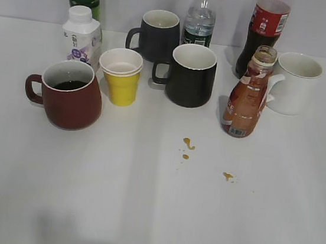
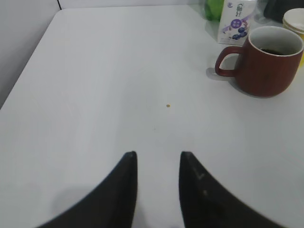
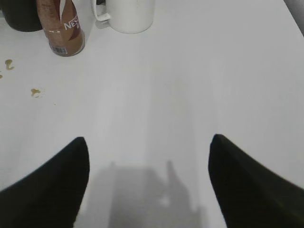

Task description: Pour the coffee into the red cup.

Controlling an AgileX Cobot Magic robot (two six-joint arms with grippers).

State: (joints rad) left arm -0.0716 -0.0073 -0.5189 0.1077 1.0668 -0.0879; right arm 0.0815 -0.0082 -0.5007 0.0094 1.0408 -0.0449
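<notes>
maroon red cup (image 1: pixel 68 94) at left of frame already holds dark liquid; the coffee (image 1: pixel 247 97) stands uncapped at right. left gripper (image 2: pixel 157 164) narrowly parted, right gripper (image 3: pixel 148 156) wide apart, both empty: pouring looks done, nothing left but staying clear.

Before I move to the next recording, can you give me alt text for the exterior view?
A dark red mug holding dark liquid stands at the left of a white table, and an uncapped coffee bottle stands upright at the right beside a white mug. Between them are a yellow paper cup and two black mugs, with brown drips in front; no gripper shows.
</notes>
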